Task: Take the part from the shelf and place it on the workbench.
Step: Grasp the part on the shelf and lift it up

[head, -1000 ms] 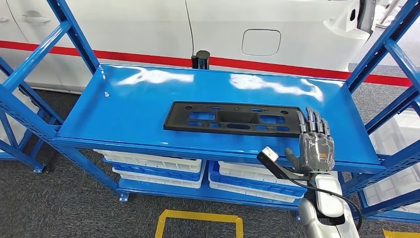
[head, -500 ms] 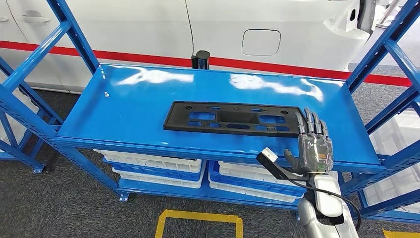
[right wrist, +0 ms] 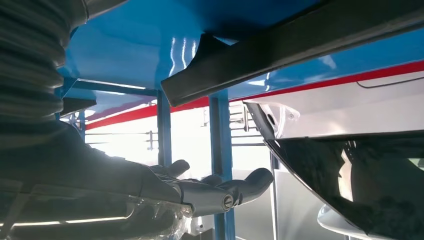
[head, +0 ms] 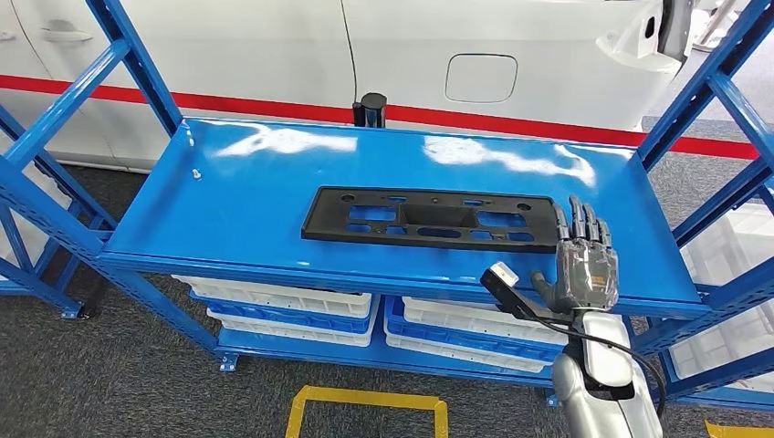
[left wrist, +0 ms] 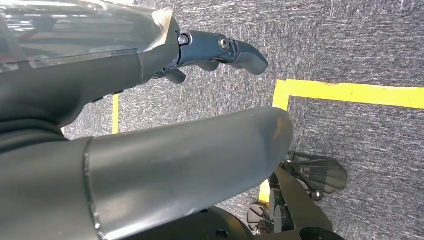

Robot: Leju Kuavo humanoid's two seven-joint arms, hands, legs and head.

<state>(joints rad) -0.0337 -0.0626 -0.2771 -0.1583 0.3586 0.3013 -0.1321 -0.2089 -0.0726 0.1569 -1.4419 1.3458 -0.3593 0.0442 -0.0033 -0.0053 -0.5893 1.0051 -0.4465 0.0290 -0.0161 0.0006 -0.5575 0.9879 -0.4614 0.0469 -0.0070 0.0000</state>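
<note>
Black flat part [head: 429, 219] with cutouts lies flat on the blue shelf [head: 256, 196] top board, long side running left-right, toward the front-right of the board. Same spot as in both earlier frames, not lifted.

Right hand [head: 584, 265] is raised at the part's right end, back of the hand to the camera, fingers [head: 579, 222] straight and slightly spread, pointing up and away, holding nothing. Fingertips overlap the part's right end in head view; contact there can't be judged. Versus 0.5 s ago the hand sits a bit further right, wrist and forearm shifted right with it; 1.0 s ago it was roughly level with now but more left. Finger spread looks unchanged. In the right wrist view the right hand's fingers [right wrist: 235, 187] are extended and apart, with the part's dark edge [right wrist: 280, 55] across from them, not between them.

Left hand [left wrist: 150, 125] shows in left wrist view over grey carpet floor [left wrist: 360, 45] with yellow floor tape [left wrist: 350, 92]; thumb and one dark finger stick out, nothing held, rest of the fingers hidden so spread unclear.

White bins [head: 283, 306] sit on the lower shelf level. White car body [head: 511, 55] with red stripe behind the shelf.
</note>
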